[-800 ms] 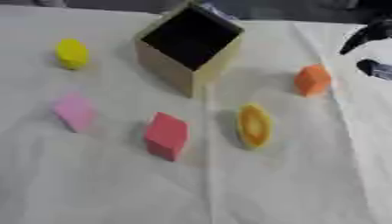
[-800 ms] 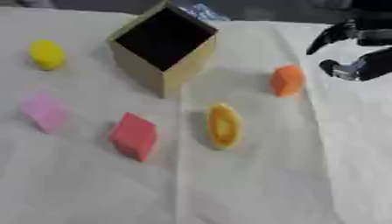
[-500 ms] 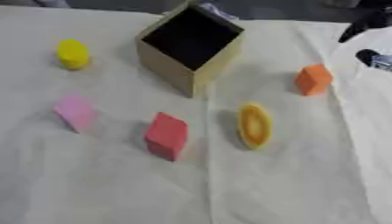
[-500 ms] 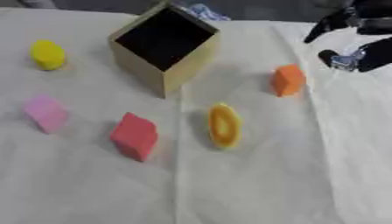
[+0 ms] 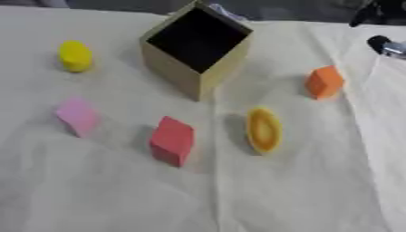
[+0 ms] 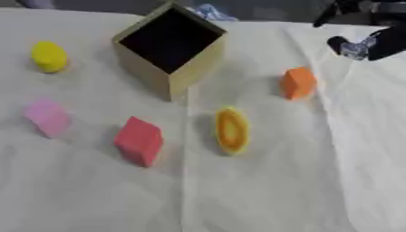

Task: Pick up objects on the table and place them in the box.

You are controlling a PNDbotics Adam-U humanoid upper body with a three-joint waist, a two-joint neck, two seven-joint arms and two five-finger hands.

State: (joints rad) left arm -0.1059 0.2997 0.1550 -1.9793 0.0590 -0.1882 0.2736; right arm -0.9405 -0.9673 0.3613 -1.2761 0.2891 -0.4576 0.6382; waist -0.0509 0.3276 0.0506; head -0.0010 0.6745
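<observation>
A pale cloth (image 5: 301, 195) covers the table. An open box (image 5: 198, 47) stands at upper centre, its inside dark. Round it lie a yellow piece (image 5: 75, 55), a pink block (image 5: 77, 115), a red block (image 5: 173, 140), a yellow-orange oval (image 5: 263, 130) and an orange block (image 6: 298, 83). The right hand (image 6: 369, 38) shows at the upper right, holding nothing; whether its fingers are open I cannot tell.

A creased white cloth (image 5: 301, 195) covers the table under soft, even light, with dim grey background beyond its far edge
</observation>
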